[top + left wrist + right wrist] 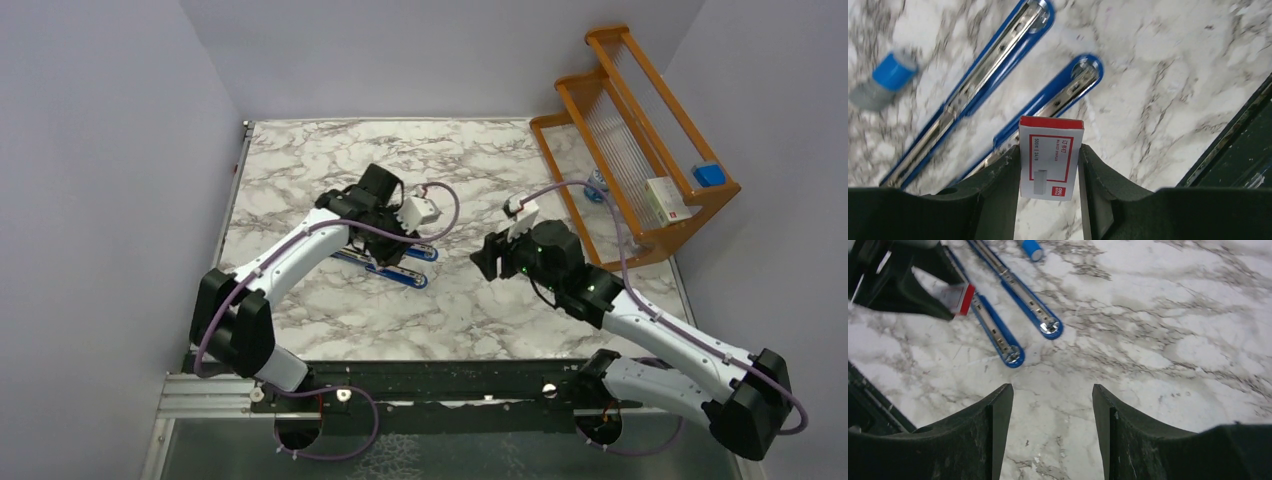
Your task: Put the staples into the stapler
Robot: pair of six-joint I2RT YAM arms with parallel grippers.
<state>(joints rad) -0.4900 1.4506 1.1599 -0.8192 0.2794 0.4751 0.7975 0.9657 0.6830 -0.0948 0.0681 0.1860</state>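
Note:
The staples are a small white box with a red label, held upright between the fingers of my left gripper, which is shut on it. Right beneath the box lie two blue staplers, swung open flat on the marble, side by side with their metal channels facing up. In the top view the left gripper hangs over the staplers. My right gripper is open and empty, over bare marble. It sits to the right of the staplers and the box.
A blue-capped cylinder lies on the marble beyond the staplers. An orange wooden rack stands at the back right with a white box and a blue item on it. A dark rail runs along the near table edge.

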